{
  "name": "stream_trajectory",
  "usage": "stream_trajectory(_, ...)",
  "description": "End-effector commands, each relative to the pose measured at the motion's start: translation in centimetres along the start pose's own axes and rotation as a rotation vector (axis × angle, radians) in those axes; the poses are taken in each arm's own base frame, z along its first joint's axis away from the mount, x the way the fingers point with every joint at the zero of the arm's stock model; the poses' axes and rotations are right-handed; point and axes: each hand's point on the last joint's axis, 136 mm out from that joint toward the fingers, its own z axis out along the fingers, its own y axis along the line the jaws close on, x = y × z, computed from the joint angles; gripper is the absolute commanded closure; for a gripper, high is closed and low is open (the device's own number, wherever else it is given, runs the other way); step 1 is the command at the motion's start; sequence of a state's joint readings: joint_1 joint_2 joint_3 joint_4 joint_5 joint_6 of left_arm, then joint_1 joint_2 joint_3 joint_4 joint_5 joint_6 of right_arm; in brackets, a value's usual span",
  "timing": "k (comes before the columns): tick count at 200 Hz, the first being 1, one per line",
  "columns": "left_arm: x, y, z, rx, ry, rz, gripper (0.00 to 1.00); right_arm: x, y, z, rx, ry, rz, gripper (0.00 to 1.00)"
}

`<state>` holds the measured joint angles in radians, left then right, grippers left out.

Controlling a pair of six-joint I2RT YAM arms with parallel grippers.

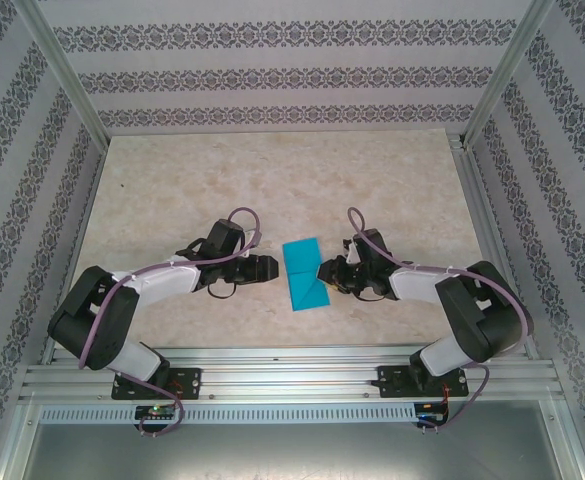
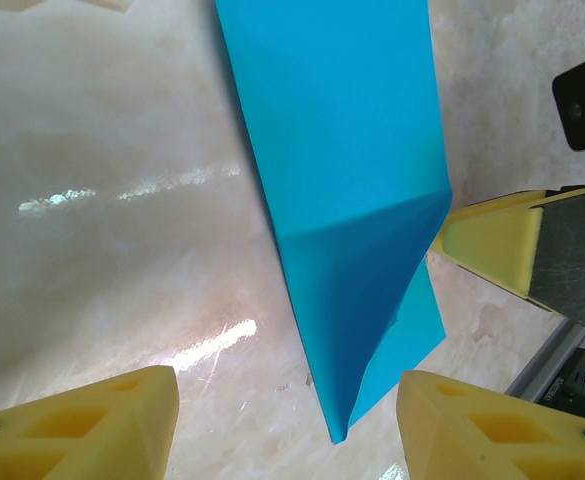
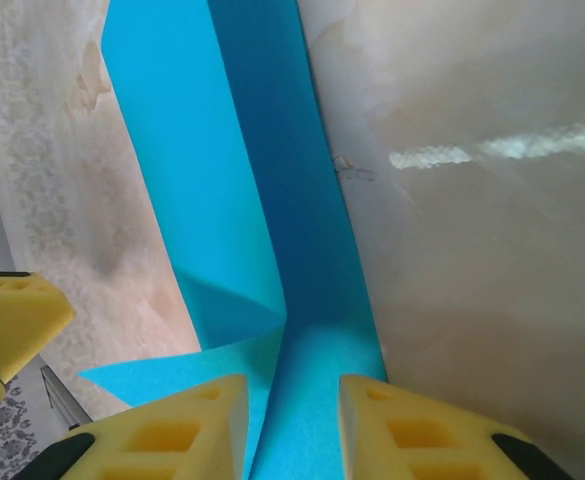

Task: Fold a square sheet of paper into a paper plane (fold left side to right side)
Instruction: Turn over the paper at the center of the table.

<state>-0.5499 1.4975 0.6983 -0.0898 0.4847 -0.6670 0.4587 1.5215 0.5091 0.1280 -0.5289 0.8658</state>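
Observation:
The square sheet of paper (image 1: 303, 274) is bright cyan-blue and lies partly folded mid-table between my two grippers, one flap raised off the surface. No finished paper plane is in view. My left gripper (image 1: 271, 267) is at the sheet's left edge. In the left wrist view it (image 2: 288, 400) is open, and a pointed corner of the paper (image 2: 342, 150) reaches into the wide gap without touching either pad. My right gripper (image 1: 328, 272) is at the sheet's right edge. In the right wrist view it (image 3: 292, 400) is open a narrower way, with the paper (image 3: 222, 180) lying in the gap and a crease running beside its left pad.
The marbled tabletop (image 1: 272, 170) stretches behind the paper. Patterned walls and metal posts (image 1: 67, 80) close in the sides and back. An aluminium rail (image 1: 292, 380) carrying both arm bases runs along the near edge. The right gripper's yellow pad (image 2: 482, 240) shows beside the paper.

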Motion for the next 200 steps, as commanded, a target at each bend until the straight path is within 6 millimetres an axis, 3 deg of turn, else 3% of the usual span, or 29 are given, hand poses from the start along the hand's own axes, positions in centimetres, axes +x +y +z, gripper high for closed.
stream_trajectory(1,-1.4,-0.7,-0.8,0.019,-0.063,0.02,0.39,-0.9,2.0,0.6,-0.055,-0.017,-0.045,0.71)
stream_trajectory(55,-1.2,-0.4,-0.8,0.009,-0.059,0.018,0.39,-1.5,1.9,1.9,-0.067,-0.015,-0.031,0.71)
stream_trajectory(135,-0.9,0.0,-1.9,0.018,-0.085,-0.006,0.37,-2.0,4.2,1.9,-0.143,-0.04,-0.071,0.77)
stream_trajectory(178,-1.0,-0.3,-3.0,0.046,-0.11,-0.006,0.35,-2.2,4.9,1.4,-0.16,-0.059,-0.089,0.94)
stream_trajectory(189,-1.0,-0.4,-3.5,0.057,-0.124,-0.007,0.31,-2.4,5.5,0.7,-0.175,-0.072,-0.103,1.0)
stream_trajectory(200,-1.2,-0.9,-4.3,0.081,-0.151,-0.005,0.26,-2.8,6.4,-0.2,-0.196,-0.095,-0.124,1.0)
